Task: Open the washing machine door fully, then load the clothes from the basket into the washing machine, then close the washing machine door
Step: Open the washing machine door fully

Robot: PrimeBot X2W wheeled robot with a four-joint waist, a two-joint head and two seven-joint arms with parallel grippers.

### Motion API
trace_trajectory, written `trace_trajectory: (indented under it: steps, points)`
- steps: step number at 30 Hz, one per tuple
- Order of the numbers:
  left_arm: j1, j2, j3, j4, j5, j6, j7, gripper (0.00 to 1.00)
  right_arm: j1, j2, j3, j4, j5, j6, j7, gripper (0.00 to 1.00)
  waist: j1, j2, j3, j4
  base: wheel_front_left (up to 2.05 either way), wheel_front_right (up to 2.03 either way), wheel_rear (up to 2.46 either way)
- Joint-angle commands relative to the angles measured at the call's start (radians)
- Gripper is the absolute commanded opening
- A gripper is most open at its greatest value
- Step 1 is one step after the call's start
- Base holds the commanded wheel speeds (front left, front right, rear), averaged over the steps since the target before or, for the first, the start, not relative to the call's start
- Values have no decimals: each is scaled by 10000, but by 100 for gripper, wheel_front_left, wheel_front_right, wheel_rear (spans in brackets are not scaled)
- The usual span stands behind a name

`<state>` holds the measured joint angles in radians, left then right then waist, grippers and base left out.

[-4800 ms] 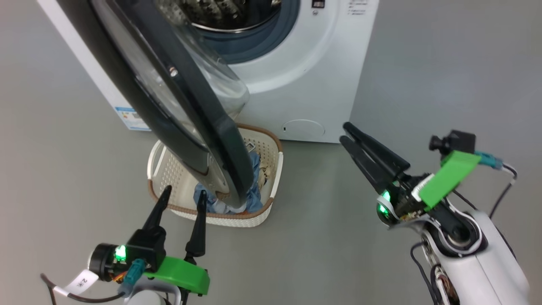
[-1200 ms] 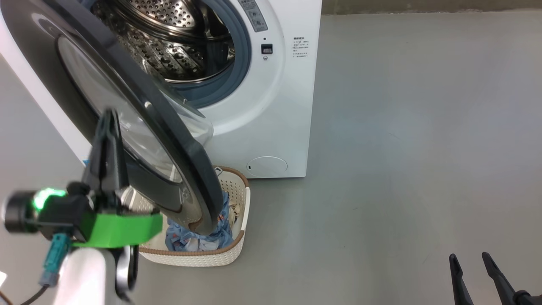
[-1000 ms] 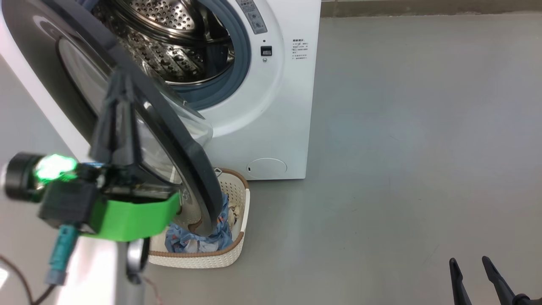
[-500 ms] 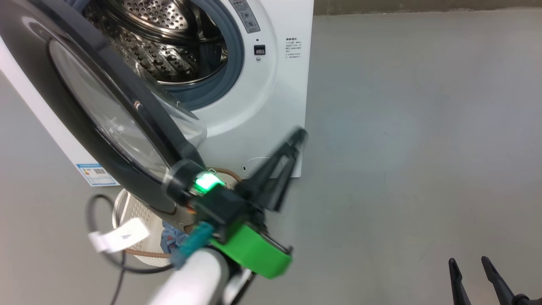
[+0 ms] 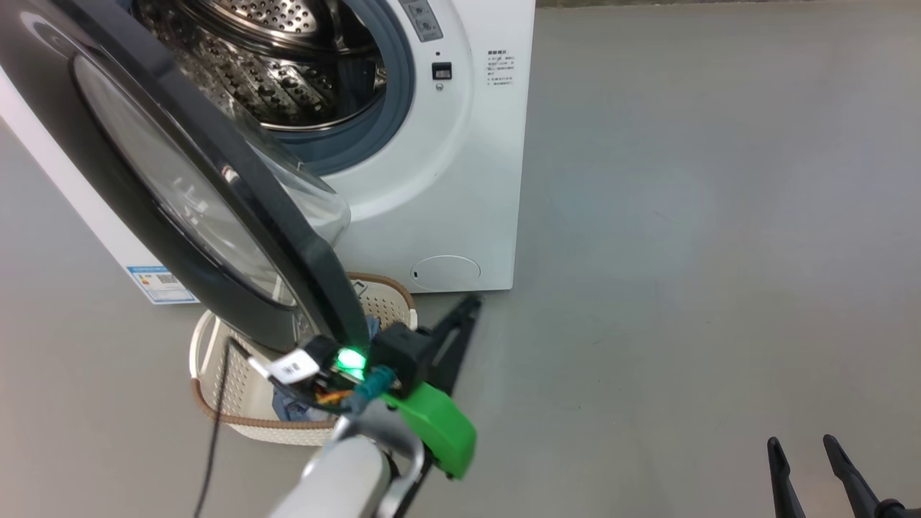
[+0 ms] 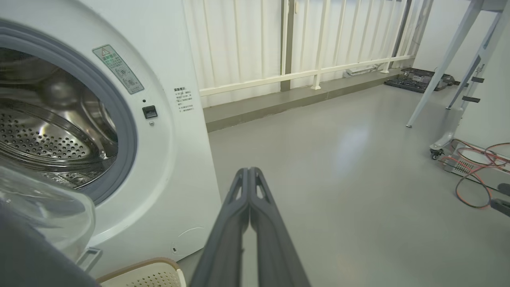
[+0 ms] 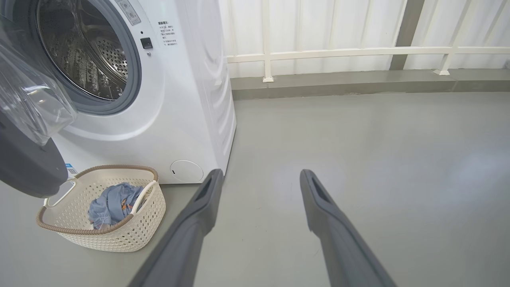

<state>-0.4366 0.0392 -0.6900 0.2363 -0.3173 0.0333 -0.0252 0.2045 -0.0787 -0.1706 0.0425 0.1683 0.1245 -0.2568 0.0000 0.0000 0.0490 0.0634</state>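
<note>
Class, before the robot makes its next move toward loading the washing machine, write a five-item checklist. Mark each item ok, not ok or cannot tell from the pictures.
1. Washing machine door clear of the basket: not ok; its lower edge hangs over one end of the basket.
2. Drum free to load: ok; no fabric seen inside.
3. Clothes in the basket: ok; a blue bundle lies inside.
4. Left gripper free: ok; shut, with nothing between its fingers.
5. Right gripper ready: ok; open and empty above the floor.
</note>
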Motion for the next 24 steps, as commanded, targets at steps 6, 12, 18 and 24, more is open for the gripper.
trace_trajectory:
  steps: [6,12,18,24]
  points:
    - [-1037,320,938,984,138,524,-386,0,-303,-135,224,-219,-127,62,-49,100,0,0,31,-44,0,0,0]
    - [-1331,408,1178,1562,61,619,-590,0,-320,-118,208,-231,-135,62,-49,100,0,0,82,-53,0,0,0]
    - [-1486,419,1324,2044,-72,677,-815,0,-342,-115,185,-238,-144,62,-49,100,0,0,133,-52,0,0,0]
    - [-1541,413,1399,2406,-197,741,-936,0,-340,-113,160,-252,-169,62,-49,100,0,0,154,-37,0,0,0]
